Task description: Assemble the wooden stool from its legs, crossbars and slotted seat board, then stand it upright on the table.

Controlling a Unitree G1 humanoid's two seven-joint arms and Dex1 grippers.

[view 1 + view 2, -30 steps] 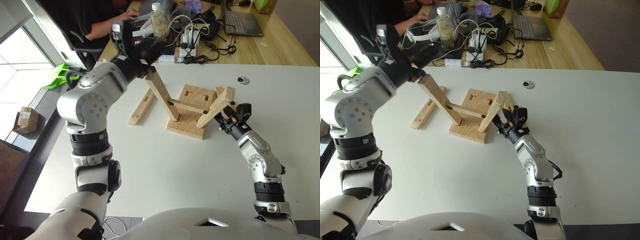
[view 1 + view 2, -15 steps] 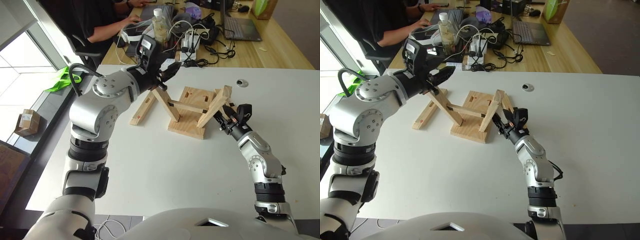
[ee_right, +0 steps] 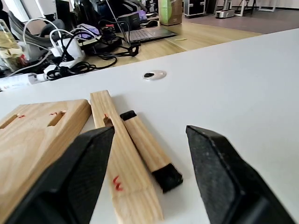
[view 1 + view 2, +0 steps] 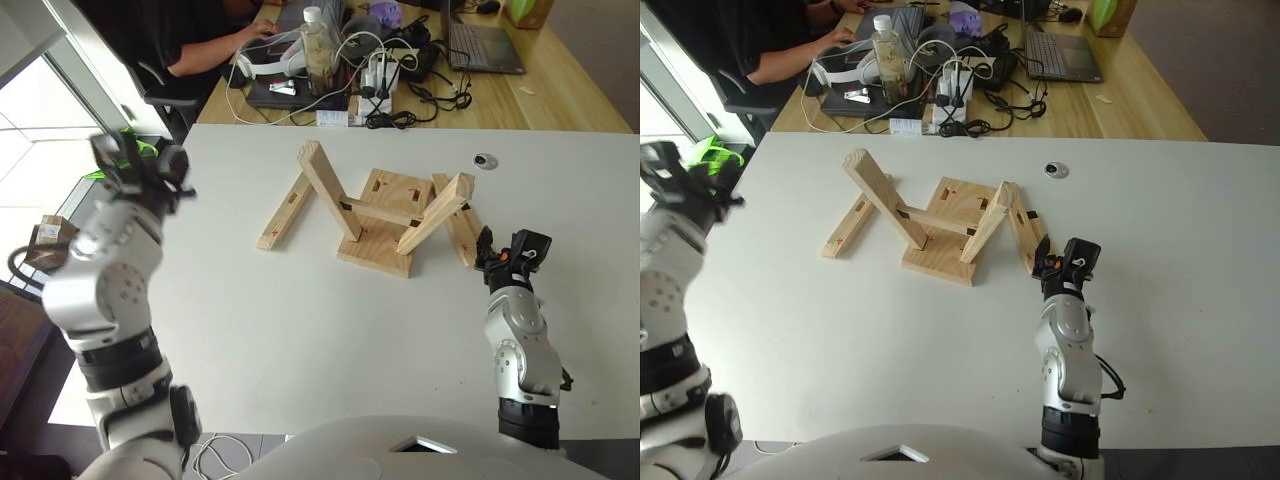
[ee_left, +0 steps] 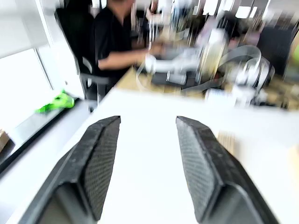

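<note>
- The seat board [image 4: 375, 255] is seen lying flat on the white table [image 4: 300, 330], slots facing up.
- Two legs are stood tilted in the board, one on the left [image 4: 328, 190] and one on the right [image 4: 432, 215]; they are joined by a crossbar [image 4: 380, 212].
- A third leg [image 4: 284, 212] is laid flat on the table just left of the board.
- A fourth leg [image 3: 119, 154] is laid flat just right of the board, with a shorter bar [image 3: 145, 143] with dark ends beside it.
- The right gripper [image 4: 505, 255] is held low near that fourth leg; its fingers are spread and nothing is gripped.
- The left gripper [image 5: 145, 163] is held out at the table's left edge, well apart from the stool parts; its fingers are part open and nothing is held.
</note>
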